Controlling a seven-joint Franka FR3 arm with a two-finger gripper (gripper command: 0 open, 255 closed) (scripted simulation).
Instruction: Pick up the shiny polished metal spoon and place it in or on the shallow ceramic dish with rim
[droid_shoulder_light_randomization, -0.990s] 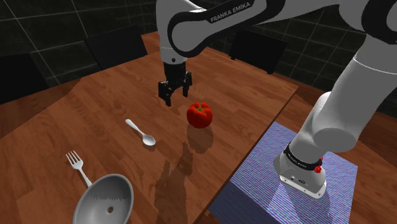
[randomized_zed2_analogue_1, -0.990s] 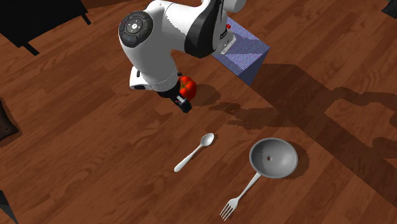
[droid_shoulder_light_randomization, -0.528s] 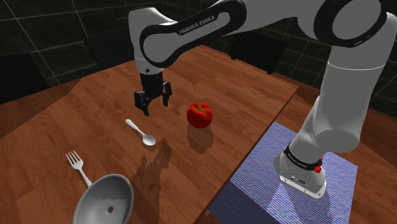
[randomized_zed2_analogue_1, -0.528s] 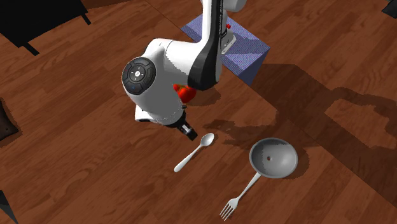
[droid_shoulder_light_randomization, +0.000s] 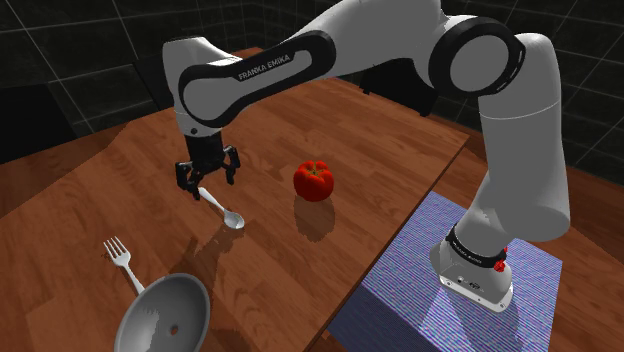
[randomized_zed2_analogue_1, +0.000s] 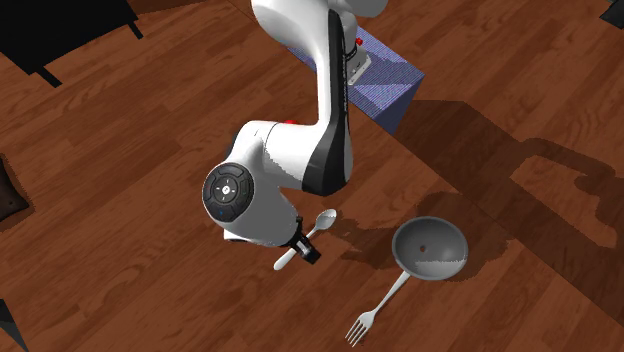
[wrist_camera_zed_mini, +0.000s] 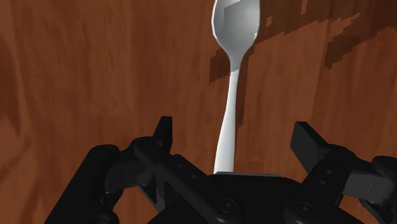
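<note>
A pale grey spoon (droid_shoulder_light_randomization: 224, 210) lies flat on the wooden table, its bowl toward the bell pepper side. My black gripper (droid_shoulder_light_randomization: 207, 178) hangs just above the spoon's handle end, open. In the wrist view the spoon (wrist_camera_zed_mini: 230, 102) runs out from between the fingers (wrist_camera_zed_mini: 164, 135), which stand wide on either side without touching it. From the second exterior view the gripper (randomized_zed2_analogue_1: 303, 250) covers the middle of the spoon (randomized_zed2_analogue_1: 324, 218). The shallow grey dish (droid_shoulder_light_randomization: 150, 292) sits near the table's front edge, also seen as the dish (randomized_zed2_analogue_1: 447, 262) to the spoon's right.
A grey fork (droid_shoulder_light_randomization: 122, 262) lies against the dish, the fork (randomized_zed2_analogue_1: 376, 309) pointing away from it. A red bell pepper stands to the right of the spoon. The blue-clothed stand (droid_shoulder_light_randomization: 400, 290) is at the lower right.
The arm swung toward the shoulder view's left, away from the bell pepper, and came down over the spoon's handle. The fingers stayed open. Nothing on the table moved.
</note>
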